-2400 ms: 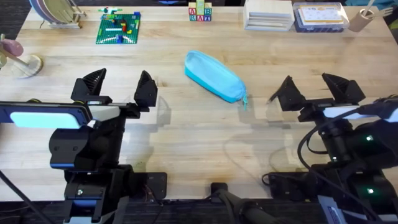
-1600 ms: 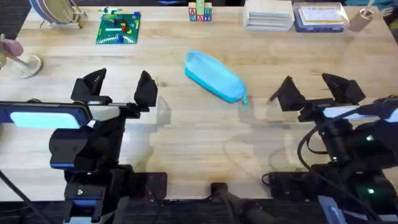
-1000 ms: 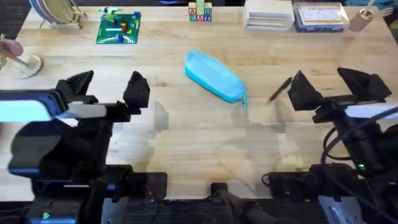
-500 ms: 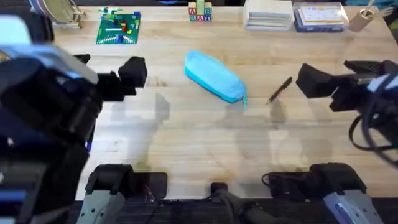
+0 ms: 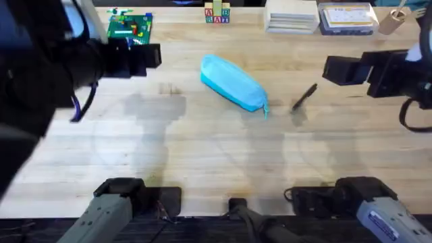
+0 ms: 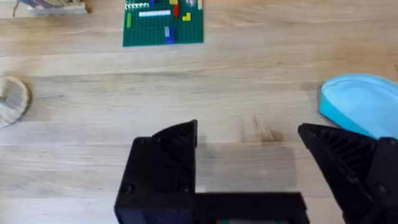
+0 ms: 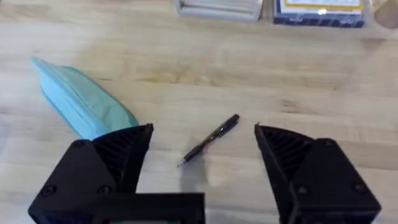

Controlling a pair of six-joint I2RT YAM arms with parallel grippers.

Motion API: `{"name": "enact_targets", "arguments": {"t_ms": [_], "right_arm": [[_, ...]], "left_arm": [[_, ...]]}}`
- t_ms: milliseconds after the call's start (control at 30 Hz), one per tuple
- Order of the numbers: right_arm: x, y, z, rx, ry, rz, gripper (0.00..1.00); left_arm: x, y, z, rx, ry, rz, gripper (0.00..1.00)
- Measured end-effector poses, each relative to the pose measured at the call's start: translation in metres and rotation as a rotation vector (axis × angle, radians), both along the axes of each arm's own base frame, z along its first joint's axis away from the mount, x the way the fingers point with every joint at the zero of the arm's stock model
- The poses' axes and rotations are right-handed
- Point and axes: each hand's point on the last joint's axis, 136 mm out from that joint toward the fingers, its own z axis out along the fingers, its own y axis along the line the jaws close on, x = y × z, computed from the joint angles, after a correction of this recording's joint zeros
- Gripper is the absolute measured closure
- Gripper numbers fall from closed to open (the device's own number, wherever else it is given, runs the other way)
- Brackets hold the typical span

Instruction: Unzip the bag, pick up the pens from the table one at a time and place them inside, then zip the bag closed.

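Between the widely parted fingers of the right tool (image 7: 202, 146), the right wrist view shows a dark pen (image 7: 209, 148) lying at a slant on the pale wooden counter (image 7: 311, 87), with nothing held. Off to one side of this tool, beyond its finger, lies the sky-blue bag (image 7: 84, 102), apart from the pen. Farther out from the tool sit a pale flat box (image 7: 217, 6) and a clear lidded box (image 7: 320, 9) at the counter's far edge.

From overhead, the same pen (image 5: 304, 96) lies just beside the zipper end of the bag (image 5: 233, 82), whose small teal pull (image 5: 265, 110) hangs toward the pen; the wrist view does not show that pull. The bag looks zipped shut. The right tool (image 5: 358, 71) hangs above the counter, beyond the pen from the bag.

The left tool (image 6: 249, 162) also stands wide open and holds nothing; bare counter lies between its fingers. One end of the bag (image 6: 364, 109) shows past one finger (image 6: 348, 155), close to its tip. Ahead of this tool lie a green brick plate (image 6: 163, 23) and, off to the other side, a round wooden base (image 6: 12, 99). Overhead, the left tool (image 5: 135, 57) appears dark and large, well apart from the bag, with the green plate (image 5: 128, 28) just past it and letter blocks (image 5: 217, 13) farther along.
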Motion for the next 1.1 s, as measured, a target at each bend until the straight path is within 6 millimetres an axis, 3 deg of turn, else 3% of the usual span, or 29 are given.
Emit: {"name": "enact_targets", "arguments": {"t_ms": [300, 567, 1100], "right_arm": [[-0.004, 0.012, -0.008, 0.047, 0.171, 0.051, 0.004], [-0.003, 0.014, -0.027, 0.058, 0.273, 0.058, 0.004], [-0.002, 0.014, -0.027, 0.058, 0.276, 0.058, 0.004]], "left_arm": [[0.025, -0.002, 0.004, -0.010, 0.063, -0.011, 0.007], [0.026, -0.003, 0.004, -0.011, 0.065, -0.013, 0.007], [0.028, -0.004, 0.006, -0.014, 0.057, -0.021, 0.008]]}}
